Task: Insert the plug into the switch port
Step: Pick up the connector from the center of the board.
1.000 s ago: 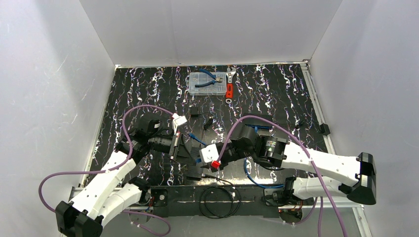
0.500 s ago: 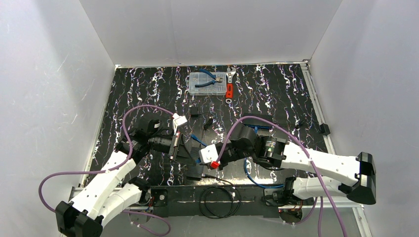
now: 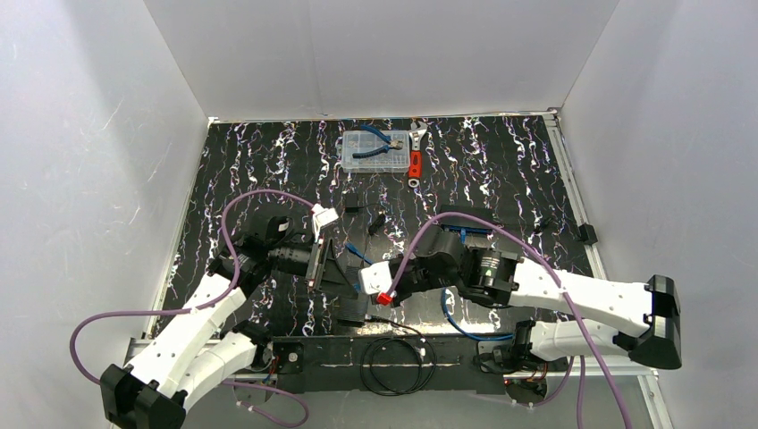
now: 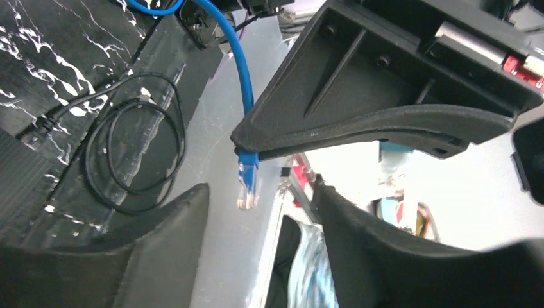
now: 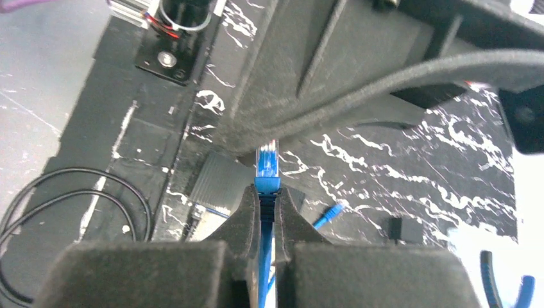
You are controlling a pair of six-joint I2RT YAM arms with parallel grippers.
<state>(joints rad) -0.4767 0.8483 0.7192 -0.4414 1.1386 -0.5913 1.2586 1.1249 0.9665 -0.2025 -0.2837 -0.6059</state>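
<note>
My right gripper (image 5: 267, 196) is shut on the blue cable's boot just behind the clear-tipped plug (image 5: 267, 159). The plug sticks out ahead of the pads, close under one finger of the left gripper. In the left wrist view the plug (image 4: 247, 185) hangs in the gap of my open left gripper (image 4: 260, 196), touching neither finger. From above, both grippers meet near the table's front centre, left gripper (image 3: 332, 264) facing right gripper (image 3: 357, 275). The flat black ribbed switch box (image 5: 218, 183) lies on the table below the plug; its port does not show clearly.
A loose blue cable end (image 5: 330, 213) lies on the marbled mat farther back than the plug. A coiled black cord (image 3: 398, 362) sits on the front rail. A clear parts box (image 3: 375, 150) with pliers and a red-handled wrench (image 3: 415, 161) stand at the back.
The left gripper has opened and let go of the plug. The right gripper has closed on the cable behind the plug and shifted slightly left.
</note>
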